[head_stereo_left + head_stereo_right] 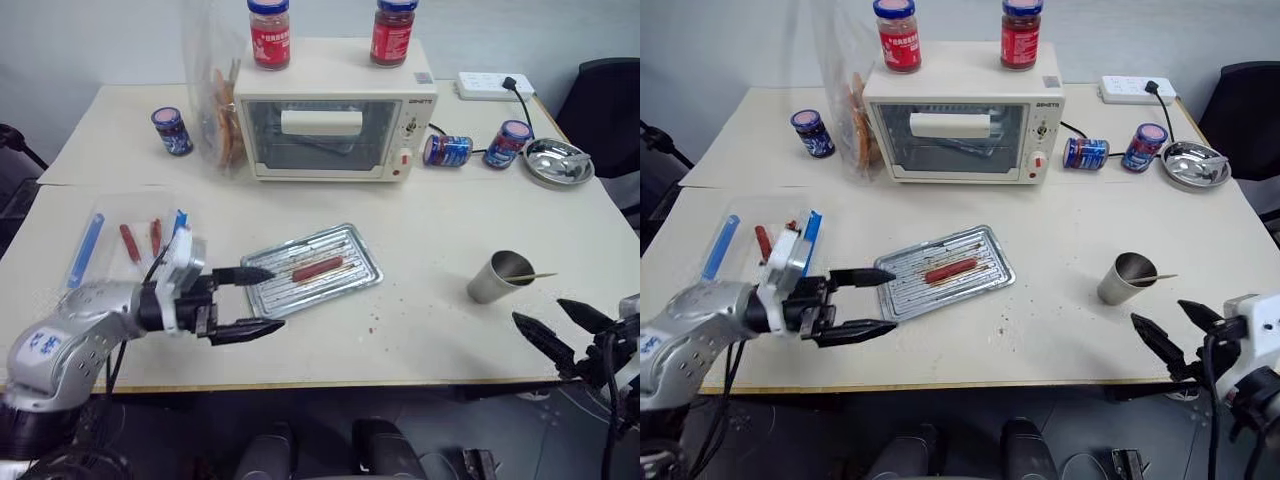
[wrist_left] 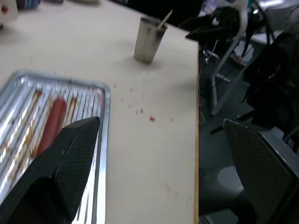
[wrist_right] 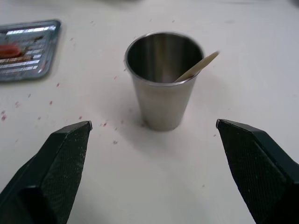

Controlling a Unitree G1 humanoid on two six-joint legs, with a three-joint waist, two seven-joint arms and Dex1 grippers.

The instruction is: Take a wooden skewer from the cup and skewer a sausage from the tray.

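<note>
Table (image 1: 430, 250): cup (image 3: 161, 79) before right end effector (image 3: 154, 140)

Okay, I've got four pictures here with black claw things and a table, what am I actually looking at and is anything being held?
This is a two-armed robot at a table. Two pictures come from cameras in its head, looking down; the other two sit on its wrists, looking along each gripper's black fingers. The left gripper hangs open beside a ribbed metal tray with one sausage on it. The right gripper is open too, facing a steel cup with a wooden skewer leaning out. Nothing is held. Farther back stand a toaster oven and jars.
</note>
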